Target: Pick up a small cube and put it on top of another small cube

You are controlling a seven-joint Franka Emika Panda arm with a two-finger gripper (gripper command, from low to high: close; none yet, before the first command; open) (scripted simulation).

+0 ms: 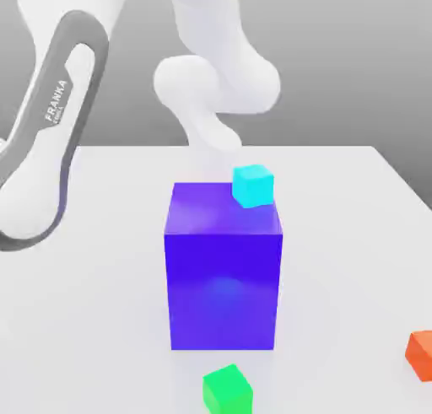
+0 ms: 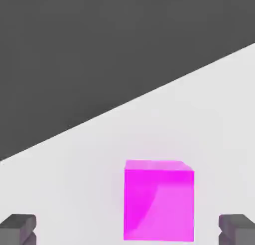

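1. Green cube [image 1: 228, 389] sits closest to the exterior camera, on the white table [image 1: 84, 319], just in front of the big blue-violet block [image 1: 224, 269].
2. That block stands upright near the middle of the table; a small cyan cube [image 1: 253, 185] shows at its upper far corner, toward the exterior view's right, though whether it rests on the block or behind it cannot be told.
3. An orange cube [image 1: 420, 355] lies at the exterior view's right edge, well apart from the others.
4. The white Franka arm [image 1: 51, 142] rises behind the block.
5. In the hand view, the small magenta cube [image 2: 158, 200] rests on the table, between the two dark fingertips [image 2: 18, 229] of the end effector [image 2: 128, 229].
6. The end effector is spread wide, its fingertips apart from the cube on either side and gripping nothing.
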